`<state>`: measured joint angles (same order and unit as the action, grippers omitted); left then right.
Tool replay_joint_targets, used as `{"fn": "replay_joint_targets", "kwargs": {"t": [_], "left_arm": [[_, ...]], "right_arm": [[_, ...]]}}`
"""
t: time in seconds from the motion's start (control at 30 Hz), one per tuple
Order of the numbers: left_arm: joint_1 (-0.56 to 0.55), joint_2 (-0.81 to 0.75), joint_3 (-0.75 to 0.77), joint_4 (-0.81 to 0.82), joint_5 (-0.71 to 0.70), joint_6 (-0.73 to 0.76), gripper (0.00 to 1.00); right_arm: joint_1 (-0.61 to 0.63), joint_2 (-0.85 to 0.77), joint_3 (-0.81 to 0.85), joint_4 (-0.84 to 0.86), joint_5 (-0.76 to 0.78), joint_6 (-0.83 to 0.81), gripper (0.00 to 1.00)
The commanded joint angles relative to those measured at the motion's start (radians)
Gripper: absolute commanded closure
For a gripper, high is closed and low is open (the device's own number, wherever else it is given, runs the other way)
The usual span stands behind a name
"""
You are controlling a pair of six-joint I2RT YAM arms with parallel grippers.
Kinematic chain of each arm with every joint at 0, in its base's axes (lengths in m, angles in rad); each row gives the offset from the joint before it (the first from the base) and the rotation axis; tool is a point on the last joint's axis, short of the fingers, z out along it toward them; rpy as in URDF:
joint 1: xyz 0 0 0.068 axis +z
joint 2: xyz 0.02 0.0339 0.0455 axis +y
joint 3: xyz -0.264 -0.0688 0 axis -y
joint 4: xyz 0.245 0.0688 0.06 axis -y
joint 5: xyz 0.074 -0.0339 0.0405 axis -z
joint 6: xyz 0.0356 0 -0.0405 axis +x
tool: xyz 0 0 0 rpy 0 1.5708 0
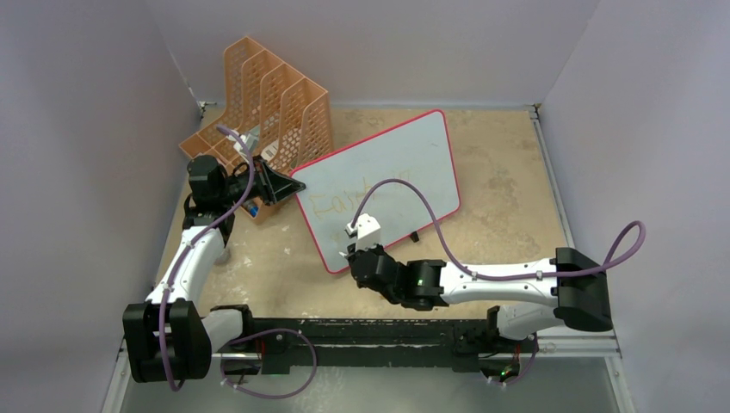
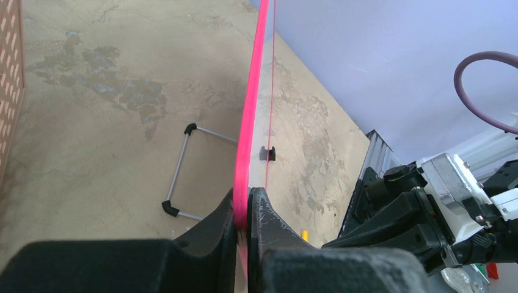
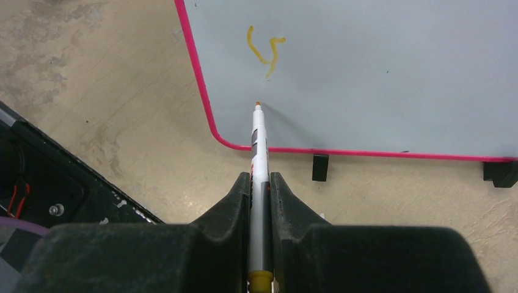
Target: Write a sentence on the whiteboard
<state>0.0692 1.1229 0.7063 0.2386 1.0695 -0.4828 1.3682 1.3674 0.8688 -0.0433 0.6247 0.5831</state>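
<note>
1. Looking down from the overhead camera, I see a mottled tan tabletop, scuffed with darker blotches, boxed in on the left, far and right sides by plain pale walls.
2. A black rail runs along the tabletop's near edge, with both arm bases on it.
3. The whiteboard stands propped around the middle of the tabletop, tilted back, its long sides running at a slant from near-left to far-right.
4. In the left wrist view a thin wire stand shows on the tabletop behind the board; in the right wrist view small black feet sit under its bottom frame.
5. An orange perforated file rack occupies the far-left corner, just beside the board's left end.
6. The left gripper is clamped tight on the board's pink frame at the left end, one finger on each face.
7. The right gripper is closed around a marker, which points at the board's near-left corner.
8. The marker's orange tip lies over the white surface just inside the frame; I cannot tell whether it touches.
9. The sentence is faint yellow-orange writing on the left half of the board; from above I cannot read it.
10. The right wrist view shows two short yellow-orange strokes just above the marker tip.
</note>
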Motion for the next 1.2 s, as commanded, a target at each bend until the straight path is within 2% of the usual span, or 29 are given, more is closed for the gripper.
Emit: {"fn": "replay_joint_targets", "kwargs": {"t": [0.0,0.43,0.73,1.17], "left_arm": [[0.009,-0.014,0.009,0.064,-0.058,0.067,1.0],[0.009,-0.012,0.007,0.065,-0.055,0.066,1.0],[0.009,-0.012,0.007,0.065,-0.053,0.066,1.0],[0.009,-0.011,0.009,0.067,-0.048,0.066,1.0]], "right_arm": [[0.008,-0.026,0.002,-0.013,0.007,0.022,1.0],[0.002,-0.114,-0.013,0.017,0.149,0.043,1.0],[-0.001,-0.071,-0.007,0.073,0.118,0.018,1.0],[-0.038,-0.056,-0.01,0.086,0.155,0.036,1.0]]}}
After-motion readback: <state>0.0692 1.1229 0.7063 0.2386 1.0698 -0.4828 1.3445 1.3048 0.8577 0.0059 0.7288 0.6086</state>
